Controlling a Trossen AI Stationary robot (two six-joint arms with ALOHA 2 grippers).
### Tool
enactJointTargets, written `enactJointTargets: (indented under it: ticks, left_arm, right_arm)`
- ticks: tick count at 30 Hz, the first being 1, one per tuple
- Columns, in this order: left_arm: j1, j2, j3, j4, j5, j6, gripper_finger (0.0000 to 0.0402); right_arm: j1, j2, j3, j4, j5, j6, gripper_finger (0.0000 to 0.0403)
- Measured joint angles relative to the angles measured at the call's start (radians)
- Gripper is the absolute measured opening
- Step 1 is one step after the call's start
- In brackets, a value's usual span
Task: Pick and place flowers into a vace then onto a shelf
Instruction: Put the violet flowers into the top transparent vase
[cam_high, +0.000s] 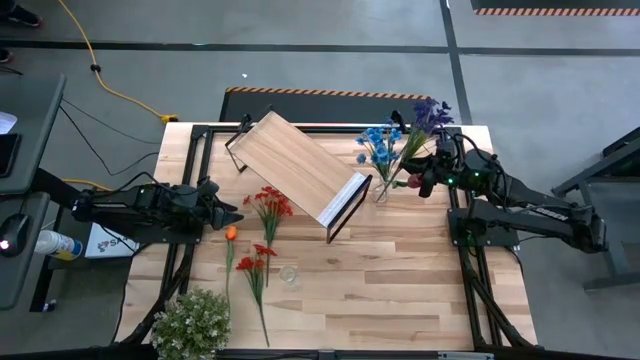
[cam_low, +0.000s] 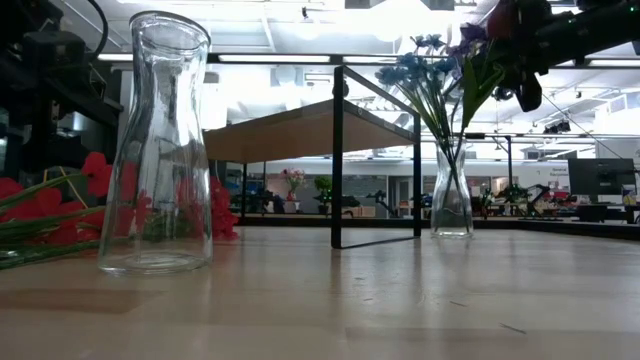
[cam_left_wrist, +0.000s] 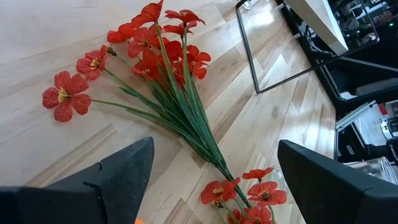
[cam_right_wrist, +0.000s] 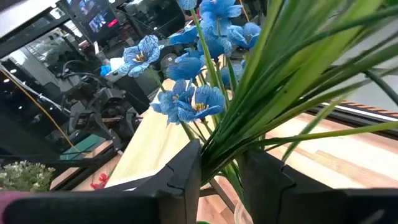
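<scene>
Right gripper (cam_right_wrist: 221, 180) sits over the far vase (cam_high: 381, 190), fingers narrowly parted with the purple sprig's (cam_high: 428, 118) stems between them; whether they still pinch, you cannot tell. Blue sprig (cam_high: 379, 143) stands in that vase, just beside the shelf (cam_high: 300, 167). Let the stems settle into the neck before you lift straight up, so nothing drags out. Left gripper (cam_left_wrist: 211, 180) hovers wide open over the red sprigs (cam_left_wrist: 155, 50) lying on the table (cam_high: 400, 280). Second vase (cam_low: 157, 150) stands empty.

A robotics lab: grey concrete floor (cam_high: 330, 70), yellow cable (cam_high: 110, 85), monitors (cam_low: 598, 180) beyond the bench.
</scene>
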Motion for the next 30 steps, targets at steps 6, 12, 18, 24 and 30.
enactJointTargets:
  ticks: [6,12,18,24,30]
  left_arm:
    - [0.000,0.000,0.000,0.000,0.000,-0.003,0.0376]
    - [0.000,0.000,0.000,0.001,0.000,-0.004,0.0376]
    - [0.000,0.000,0.000,0.002,0.000,-0.004,0.0376]
    - [0.000,0.000,0.000,0.002,0.000,-0.004,0.0376]
    - [0.000,0.000,0.000,0.002,0.000,-0.005,0.0376]
  right_arm:
    - [0.000,0.000,0.000,0.000,0.014,-0.040,0.0093]
    - [0.000,0.000,0.000,0.015,0.026,-0.079,0.0066]
    - [0.000,0.000,0.000,0.059,0.035,-0.125,0.0036]
    - [0.000,0.000,0.025,0.032,0.073,-0.176,0.0009]
    - [0.000,0.000,0.109,-0.084,0.112,-0.217,0.0015]
